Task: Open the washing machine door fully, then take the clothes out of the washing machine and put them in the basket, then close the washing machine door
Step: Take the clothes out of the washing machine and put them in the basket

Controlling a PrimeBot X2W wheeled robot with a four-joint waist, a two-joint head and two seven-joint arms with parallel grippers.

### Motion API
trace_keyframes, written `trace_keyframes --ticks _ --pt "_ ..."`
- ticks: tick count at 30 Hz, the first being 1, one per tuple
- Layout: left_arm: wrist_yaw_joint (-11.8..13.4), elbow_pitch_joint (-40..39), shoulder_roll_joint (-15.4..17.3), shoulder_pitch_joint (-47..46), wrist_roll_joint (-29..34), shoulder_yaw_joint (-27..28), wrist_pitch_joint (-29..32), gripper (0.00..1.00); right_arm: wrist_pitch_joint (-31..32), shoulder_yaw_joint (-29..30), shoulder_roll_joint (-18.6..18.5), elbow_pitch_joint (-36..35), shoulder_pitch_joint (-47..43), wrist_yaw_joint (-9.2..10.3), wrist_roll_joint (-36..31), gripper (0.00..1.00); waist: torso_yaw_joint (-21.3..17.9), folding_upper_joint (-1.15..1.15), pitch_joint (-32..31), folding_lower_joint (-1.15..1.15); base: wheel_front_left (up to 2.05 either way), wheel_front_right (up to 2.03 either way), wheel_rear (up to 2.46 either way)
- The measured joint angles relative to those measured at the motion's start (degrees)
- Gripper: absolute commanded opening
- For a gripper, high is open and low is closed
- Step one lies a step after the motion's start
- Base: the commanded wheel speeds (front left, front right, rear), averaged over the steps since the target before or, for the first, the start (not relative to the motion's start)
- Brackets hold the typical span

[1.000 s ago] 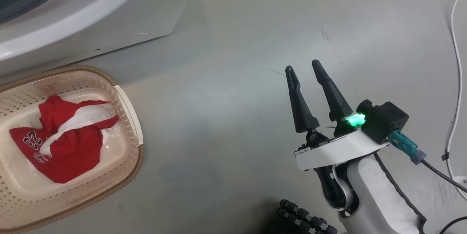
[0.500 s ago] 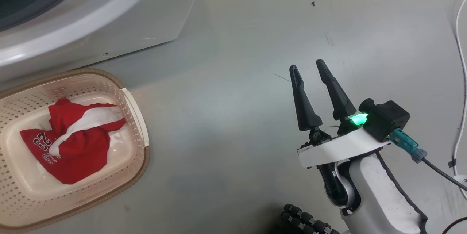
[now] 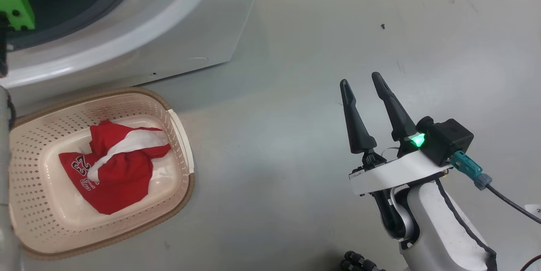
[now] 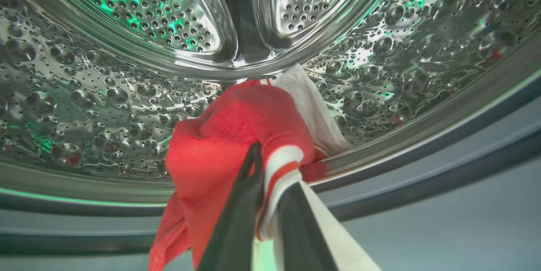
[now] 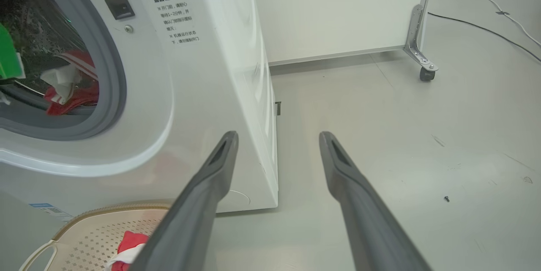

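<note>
Two red garments are seen. One garment (image 4: 228, 135) is pinched at its white-striped cuff by the closed left hand (image 4: 270, 169), which is reached into the drum (image 4: 105, 93) of the washer (image 5: 203, 72); red cloth is draped ahead of and below the fingers, over the drum's lip. The second garment (image 3: 114, 169) is laid in the basket (image 3: 29, 169), well to the left of the right hand (image 3: 360, 78). That hand is held wide open and empty above the floor (image 3: 274, 157), with the washer's corner ahead and to its left.

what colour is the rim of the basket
Brown, woven-look, round the cream basket; best in the head view.
</note>
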State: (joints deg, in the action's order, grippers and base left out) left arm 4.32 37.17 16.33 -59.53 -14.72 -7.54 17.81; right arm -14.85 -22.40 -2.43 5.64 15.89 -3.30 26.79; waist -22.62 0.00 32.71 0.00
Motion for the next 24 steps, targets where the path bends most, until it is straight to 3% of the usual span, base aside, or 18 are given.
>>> trace_keyframes --ticks 24 --pt "0.45 -7.01 -11.32 15.63 -3.93 1.0 -25.82 0.0 0.0 5.16 -0.57 3.23 -5.81 -0.08 -6.36 1.0 8.63 0.0 -11.32 0.0 0.0 0.0 0.0"
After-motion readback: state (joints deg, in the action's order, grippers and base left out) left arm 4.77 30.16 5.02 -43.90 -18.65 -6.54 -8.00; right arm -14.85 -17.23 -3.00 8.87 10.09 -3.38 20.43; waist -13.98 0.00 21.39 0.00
